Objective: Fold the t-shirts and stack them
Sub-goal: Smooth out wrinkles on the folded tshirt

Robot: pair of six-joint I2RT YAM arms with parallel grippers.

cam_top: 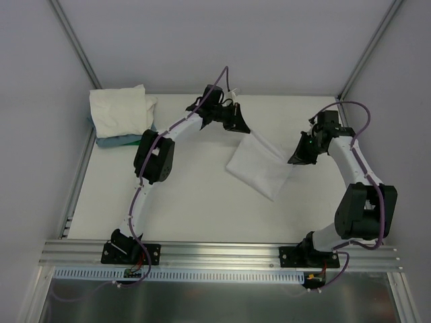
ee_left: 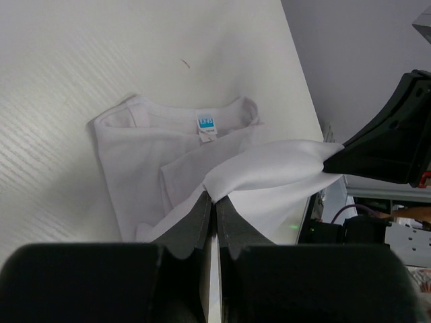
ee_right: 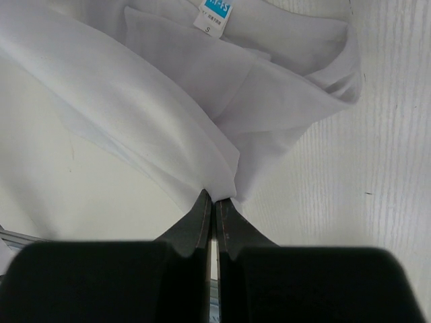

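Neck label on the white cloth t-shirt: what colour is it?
The white cloth t-shirt's neck label is blue above, white below; right wrist view shows it best.

Left gripper at the far corner of the t-shirt; right gripper at its right corner; well left of it and farther back, a shirt pile on a flat item.

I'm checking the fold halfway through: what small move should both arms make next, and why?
Probably carry the held edge together toward the collar and lower it. The left gripper and right gripper have jaws shut on one lifted edge of the t-shirt, whose collar end lies on the table.
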